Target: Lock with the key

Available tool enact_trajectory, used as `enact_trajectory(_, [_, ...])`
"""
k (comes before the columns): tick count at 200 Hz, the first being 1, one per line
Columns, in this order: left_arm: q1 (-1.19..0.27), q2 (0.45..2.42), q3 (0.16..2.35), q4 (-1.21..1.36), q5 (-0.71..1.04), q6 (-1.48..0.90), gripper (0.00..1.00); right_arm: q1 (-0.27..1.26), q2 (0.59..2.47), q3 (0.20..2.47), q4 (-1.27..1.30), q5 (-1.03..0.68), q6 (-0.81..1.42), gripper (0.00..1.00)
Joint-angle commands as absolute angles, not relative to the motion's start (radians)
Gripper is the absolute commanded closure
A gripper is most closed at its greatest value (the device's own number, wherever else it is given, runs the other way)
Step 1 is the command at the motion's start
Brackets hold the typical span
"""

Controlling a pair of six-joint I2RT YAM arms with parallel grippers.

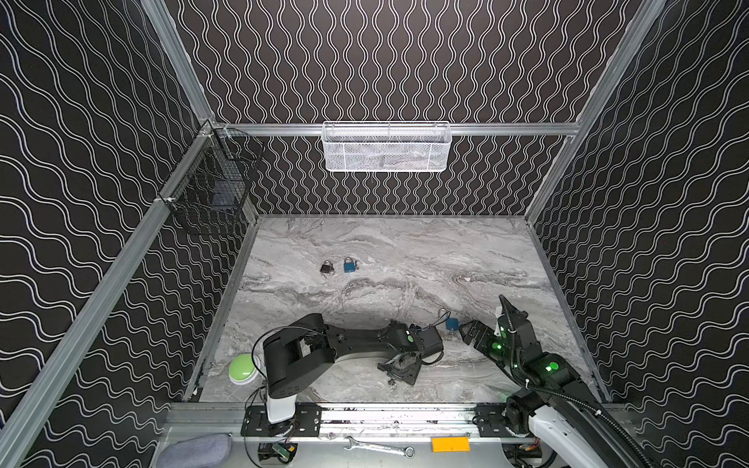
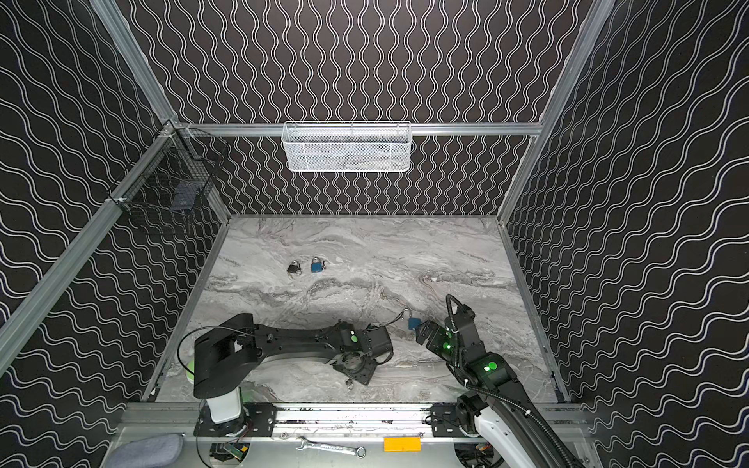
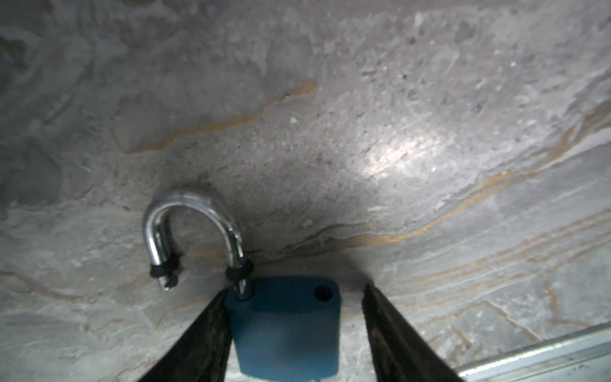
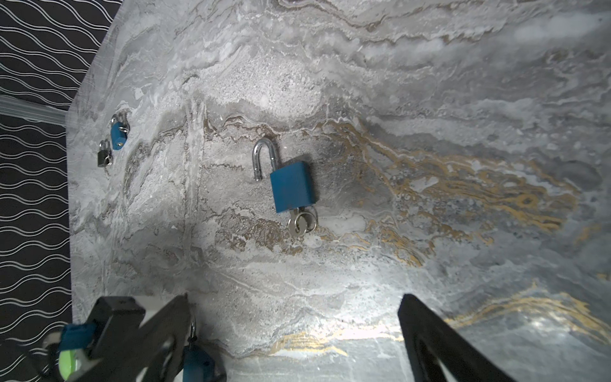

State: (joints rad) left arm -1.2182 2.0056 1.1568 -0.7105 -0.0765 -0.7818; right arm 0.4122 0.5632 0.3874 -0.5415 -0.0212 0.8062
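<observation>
Blue padlock (image 3: 287,330), shackle (image 3: 185,211) open: is lying on the table (image 3: 396,99), with the left gripper (image 3: 296,291) straddling it unclamped and touching one side only. Right gripper (image 4: 296,297) is hanging spread nearby. Hazard: a lopsided squeeze is risking skidding or twisting it.

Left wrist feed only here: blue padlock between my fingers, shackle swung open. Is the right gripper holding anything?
Observer: No, the right gripper stands wide open and empty.
Operator: Any key in sight?
Observer: Yes, a key sits in a second blue padlock lying ahead of that gripper, shackle open too.
Operator: Other locks?
Observer: A black padlock and a far blue padlock lie side by side farther back.
</observation>
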Motion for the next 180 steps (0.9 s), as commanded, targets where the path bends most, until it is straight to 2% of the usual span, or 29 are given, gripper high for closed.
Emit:
enact_trajectory(1, [-1.207, 2.015, 1.141, -0.679, -0.066, -0.785, 0.45, 0.414, 0.544, 0.384, -0.523, -0.058, 0.796, 0.00])
enact_trajectory(49, [-1.188, 1.995, 1.146, -0.708, -0.087, -0.792, 0.57, 0.414, 0.496, 0.368, -0.472, -0.125, 0.772, 0.00])
enact_trajectory(94, [-1.149, 1.919, 1.160, -0.675, -0.071, -0.788, 0.61, 0.414, 0.400, 0.341, -0.413, -0.160, 0.763, 0.00])
enact_trajectory(131, [-1.036, 1.824, 1.153, -0.615, -0.030, -0.791, 0.63, 0.414, 0.323, 0.312, -0.339, -0.171, 0.770, 0.00])
enact_trajectory(153, [-0.952, 1.768, 1.165, -0.587, 0.001, -0.810, 0.63, 0.414, 0.346, 0.283, -0.229, -0.230, 0.760, 0.00])
enact_trajectory(180, [-0.886, 1.744, 1.224, -0.560, 0.021, -0.808, 0.63, 0.416, 0.459, 0.240, -0.014, -0.327, 0.751, 0.00])
